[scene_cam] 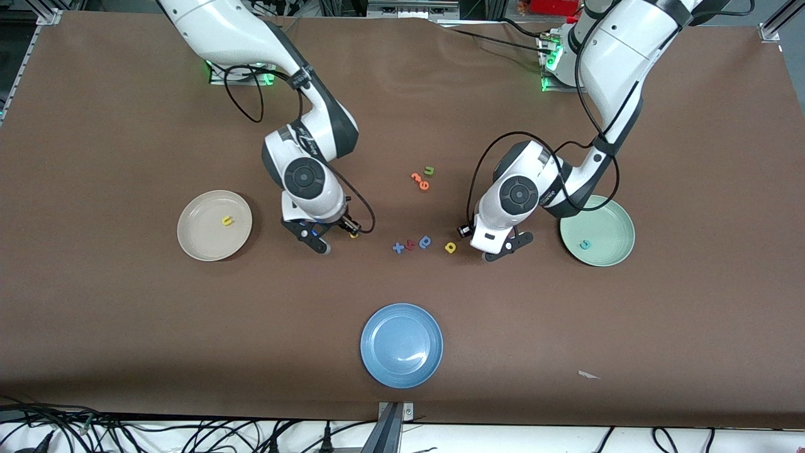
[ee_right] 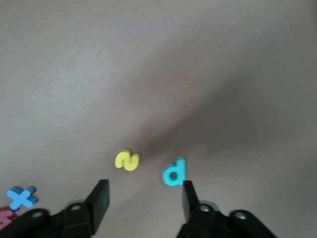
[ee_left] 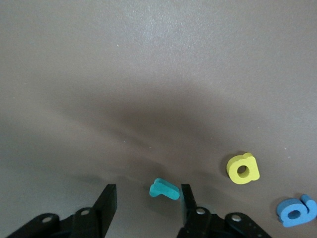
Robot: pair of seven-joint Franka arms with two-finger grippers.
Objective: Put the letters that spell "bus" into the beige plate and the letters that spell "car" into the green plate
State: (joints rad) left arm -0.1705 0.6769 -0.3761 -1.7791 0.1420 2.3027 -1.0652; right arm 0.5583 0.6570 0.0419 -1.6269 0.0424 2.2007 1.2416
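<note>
Your left gripper point(ee_left: 146, 203) sits low over the desk point(scene_cam: 126, 314) beside the green plate point(scene_cam: 613, 251), fingers point(ee_left: 108, 198) partly spread around the teal r point(ee_left: 164, 189); the fingers have not closed on it, so nothing is gripped. The yellow a point(ee_left: 242, 168) and a blue a point(ee_left: 296, 210) lie near. The teal c point(scene_cam: 585, 244) rests in the green plate.

Your right gripper point(ee_right: 143, 198) sits low beside the beige plate point(scene_cam: 195, 242), fingers partly spread and empty, with the yellow s point(ee_right: 127, 160) and teal b point(ee_right: 174, 172) just ahead. The yellow u point(scene_cam: 227, 221) lies in the beige plate.
</note>
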